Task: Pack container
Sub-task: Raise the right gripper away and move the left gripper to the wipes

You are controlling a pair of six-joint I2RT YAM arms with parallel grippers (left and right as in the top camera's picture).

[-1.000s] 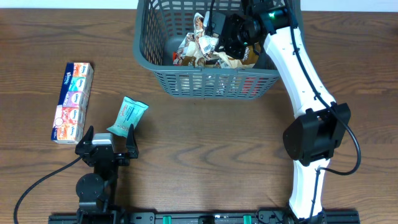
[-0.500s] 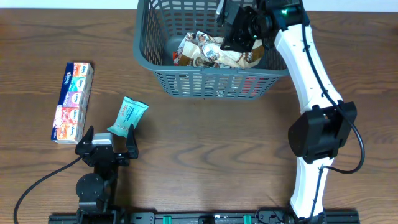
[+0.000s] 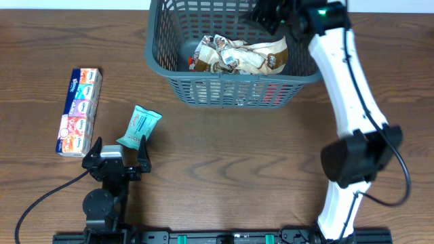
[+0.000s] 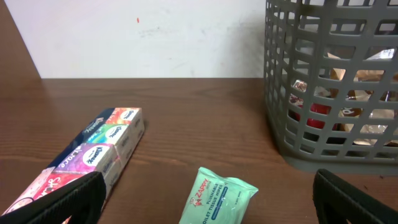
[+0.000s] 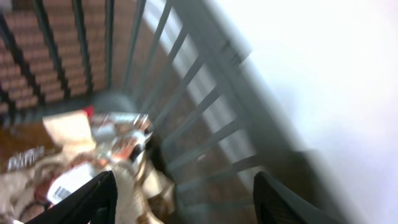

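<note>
The container [image 3: 230, 89], a dark grey slotted basket, stands at the back of the table with several crumpled snack packs [image 3: 239, 55] inside. My right gripper [image 3: 268, 12] hovers over its back right corner, open, with nothing between its fingers. In the blurred right wrist view, the right gripper [image 5: 186, 200] looks down at the basket wall [image 5: 186, 93] and the snack packs [image 5: 93, 155]. My left gripper [image 3: 116, 153] rests open near the front left. A mint green wipes pack [image 3: 139, 127] lies just ahead of it, and in the left wrist view the wipes pack [image 4: 217, 202] lies between the wide jaws.
A long multicoloured tissue pack [image 3: 79, 110] lies at the far left of the table, and this tissue pack [image 4: 93, 155] shows left of the wipes in the left wrist view. The basket [image 4: 329, 93] rises at the right of that view. A black cable trails off front left.
My right gripper opened and let a snack pack go into the basket, then rose toward the back right corner. The left arm stayed still.
</note>
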